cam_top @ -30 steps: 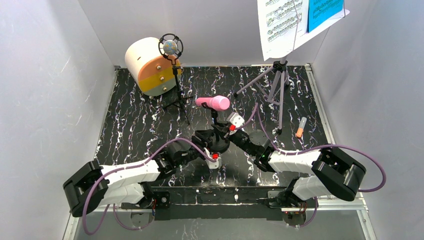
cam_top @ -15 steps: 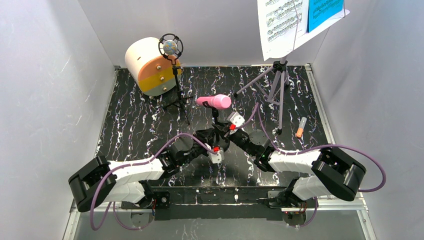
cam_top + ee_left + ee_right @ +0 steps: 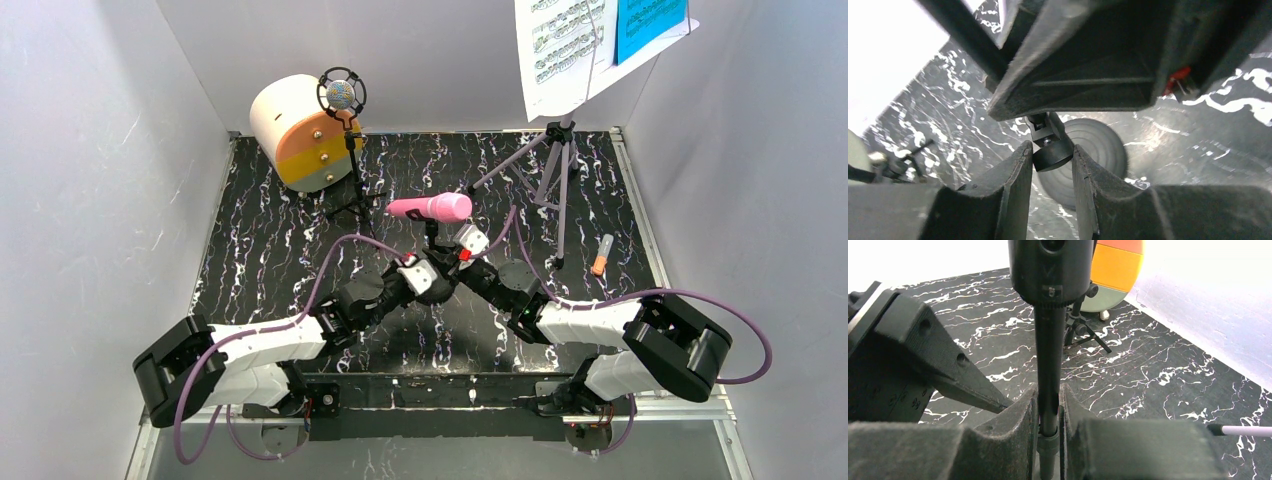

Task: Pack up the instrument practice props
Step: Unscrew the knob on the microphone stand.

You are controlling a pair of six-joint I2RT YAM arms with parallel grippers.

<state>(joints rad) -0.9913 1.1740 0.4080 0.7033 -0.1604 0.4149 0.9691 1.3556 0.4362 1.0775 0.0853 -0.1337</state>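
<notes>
Right gripper (image 3: 1048,405) pinches thin black stand pole (image 3: 1049,355); left gripper (image 3: 1052,167) squeezes small black round knob (image 3: 1052,156). Pink toy microphone (image 3: 430,207) (perched on top) may fall if pole wobbles.

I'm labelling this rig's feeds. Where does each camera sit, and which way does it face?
Top external: above and behind the arm bases, looking down on the table; both arms show, left gripper and right gripper meeting under the pink toy microphone.
Left wrist: low over the table, looking past its own fingers at a small black knob between them.
Right wrist: faces across the table toward the cream box; its own fingers clamp the black stand pole.
Shared: top external and right wrist both show the cream box.
</notes>
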